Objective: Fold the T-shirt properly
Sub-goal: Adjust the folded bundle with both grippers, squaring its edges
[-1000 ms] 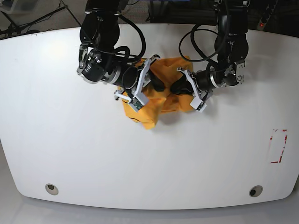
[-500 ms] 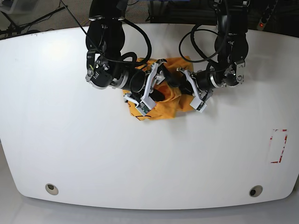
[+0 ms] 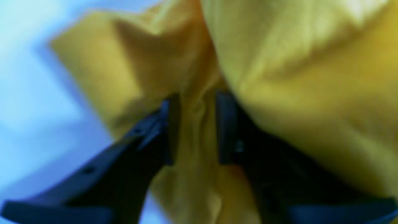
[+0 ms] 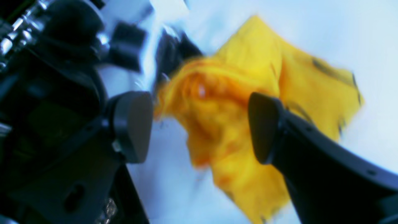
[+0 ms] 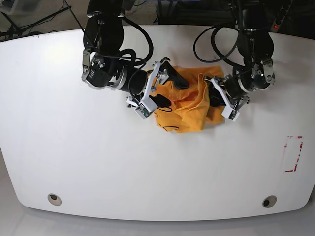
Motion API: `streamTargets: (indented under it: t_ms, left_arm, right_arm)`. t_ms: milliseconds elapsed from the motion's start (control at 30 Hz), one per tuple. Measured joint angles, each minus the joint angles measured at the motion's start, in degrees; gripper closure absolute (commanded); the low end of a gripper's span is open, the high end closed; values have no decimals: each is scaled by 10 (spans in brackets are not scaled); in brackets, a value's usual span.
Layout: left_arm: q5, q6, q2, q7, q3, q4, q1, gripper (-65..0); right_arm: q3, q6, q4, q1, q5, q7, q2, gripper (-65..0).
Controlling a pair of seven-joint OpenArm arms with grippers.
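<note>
On the far middle of the white round-cornered table [image 5: 74, 162], between the two arms, the orange-yellow cotton T-shirt with black cursive lettering [image 5: 184, 105] lies bunched in a crumpled heap, not flat.

The main risk, as I judge it, is that the heap gets dragged or twisted further instead of being spread: the left end effector [image 3: 194, 127] has a ridge of cloth running between its two dark fingers [image 3: 168, 130], and a pull from there would likely lift several layers at once, since the folds are stacked. A second risk is the two arms fouling each other, as they work close together over the same small bundle.

The left end effector's jaws stand a little apart with fabric bunched in the gap; the blurred wrist view does not settle whether they are clamped on it or merely straddling it. The right end effector [image 4: 199, 124] is spread wide, its rounded pads [image 4: 133, 124] well apart, holding nothing; the shirt sits beyond and between them.
</note>
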Motion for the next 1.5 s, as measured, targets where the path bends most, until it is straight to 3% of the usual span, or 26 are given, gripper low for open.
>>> streamTargets:
  t_ms: [167, 400, 733, 967, 1133, 1233, 1400, 1500]
  left_arm:
    - [0, 0, -4, 0, -19, 52, 26, -258]
    - [-3, -2, -44, 2, -31, 126, 60, -258]
    - [-2, -2, -104, 2, -138, 192, 120, -258]
    - [-5, -2, -126, 2, -192, 192, 133, -258]
    - [-2, -2, -134, 1, -221, 192, 133, -257]
    - [-2, -2, -134, 2, -230, 192, 132, -257]
    - [-2, -2, -157, 0, -221, 192, 131, -257]
    - [0, -2, -163, 0, -192, 192, 131, -257]
  right_arm:
    - [2, -1, -1, -21, -4, -5, 10, -444]
    - [0, -2, -47, -9, 0, 2, 9, -444]
    - [-7, -4, -130, 45, -23, 1, 7, -445]
    - [-98, -4, -206, 64, -25, 17, -15, -445]
    - [-222, -6, -235, 70, -28, 81, -17, -445]
    - [-278, -4, -240, 82, -29, 91, -20, -445]
    - [-272, -4, -235, 92, -19, 105, -16, -444]
    - [-235, -3, -210, 88, -28, 97, -2, -444]
